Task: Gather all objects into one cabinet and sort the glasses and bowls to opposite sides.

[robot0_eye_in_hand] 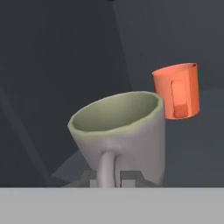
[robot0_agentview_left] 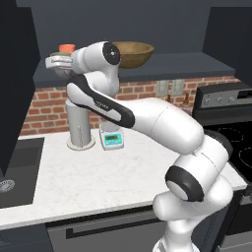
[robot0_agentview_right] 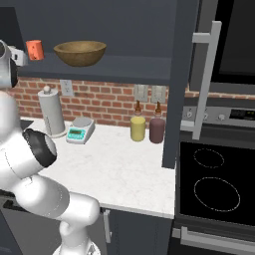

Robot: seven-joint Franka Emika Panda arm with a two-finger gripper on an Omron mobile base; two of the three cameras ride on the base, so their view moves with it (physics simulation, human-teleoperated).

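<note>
A wide brown wooden bowl (robot0_agentview_right: pixel 79 53) with a grainy look is seen on the long flat shelf of the dark grey cabinet (robot0_agentview_right: pixel 129 69). It is round and deep, and nothing can be seen inside it. At 9 o'clock from the bowl in the right base view, a small orange cup (robot0_agentview_right: pixel 34 49) with smooth sides is seen on the same shelf, well apart from the bowl.

In the hand view, a grey-beige mug (robot0_eye_in_hand: pixel 122 135) is seen up close. It is smooth and round, wider at the top, with a curved handle at 6 o'clock. The inside looks pale green and bare. The gripper (robot0_eye_in_hand: pixel 111 178) is closed tight on the mug's handle, so the mug is held. The orange cup sits at 2 o'clock from the mug, with a flat raised strip on its side.

In the left base view, the hand is raised to the shelf at 9 o'clock from the bowl, just below the orange cup.
</note>
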